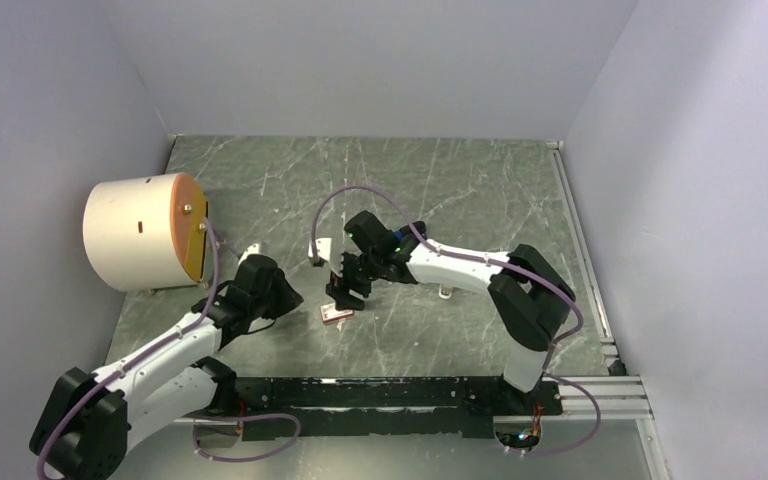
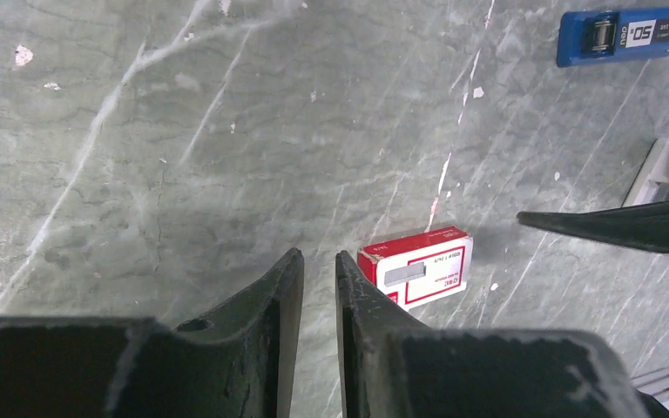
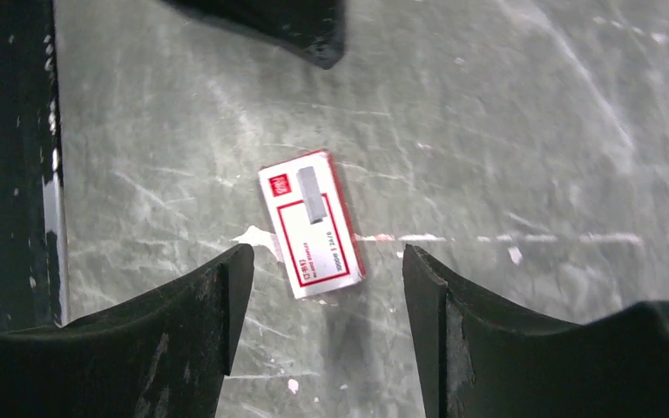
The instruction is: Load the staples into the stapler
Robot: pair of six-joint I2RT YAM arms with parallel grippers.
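Tabletop (image 2: 183,174): stone-look, scratched, dull sheen. Staple box (image 3: 312,224): smooth printed card. Stapler (image 2: 631,35): glossy plastic. Right gripper fingers (image 3: 183,331): matt black, scuffed.

Staple box (image 1: 336,314) lies flat on counter (image 1: 440,190), abt mid, a bit nearer than centre. Left tool (image 2: 318,257) is just left of box, tips twd it, not touching. Right tool (image 3: 327,251) hangs over box's far side. In its wrist view there's one finger each side of box, both apart from it. Stapler (image 2: 631,37) is on counter beyond box as seen from left wrist, well apart from it. Drum (image 1: 140,232) lies on its side at far left, behind left arm. Small block (image 1: 317,250) sits right of right tool, beside that arm.
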